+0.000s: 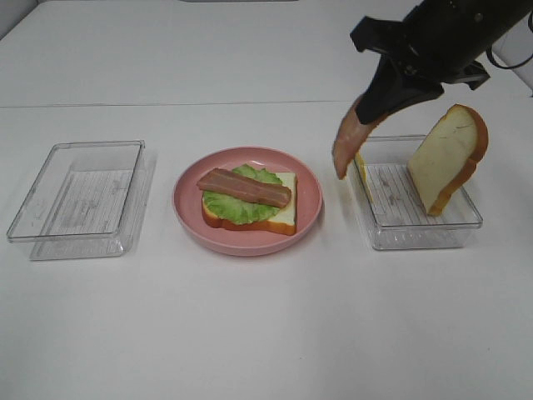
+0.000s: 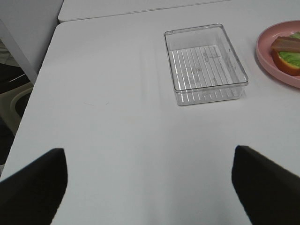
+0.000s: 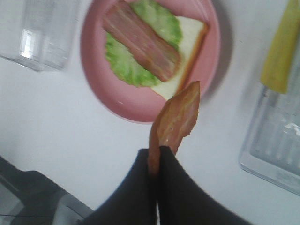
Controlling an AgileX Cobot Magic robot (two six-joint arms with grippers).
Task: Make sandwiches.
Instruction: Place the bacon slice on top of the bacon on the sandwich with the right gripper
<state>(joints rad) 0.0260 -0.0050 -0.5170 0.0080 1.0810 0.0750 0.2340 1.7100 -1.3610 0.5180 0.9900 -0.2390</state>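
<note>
the sandwich (image 1: 250,200) sits unfinished on the pink plate (image 1: 250,247) in the middle of the white table (image 1: 250,333). we see one bottom slice, ruffled lettuce (image 1: 233,208) on it and one bacon strip (image 1: 244,187) lying across the top.

the right gripper (image 1: 371,107) has its jaws pressed together on the upper end of a second bacon strip (image 1: 346,146), which hangs free in the air. from the high camera its lower end shows between the plate and the right tray (image 1: 416,240). the right wrist view gives us the same pinch (image 3: 154,159) – the strip (image 3: 178,117) points its loose tip towards the plate's rim (image 3: 117,105).

just past the gripper, in the right tray, a yellow cheese square (image 1: 361,167) stands on edge against the wall nearest the plate, and a bread slice (image 1: 445,158) leans upright at the tray's outer side.

the left gripper (image 2: 147,152) has its fingers (image 2: 33,187) spread wide with nothing between them. it hangs above bare table, short of the left tray (image 2: 211,96), which lies on the plate's other side.
</note>
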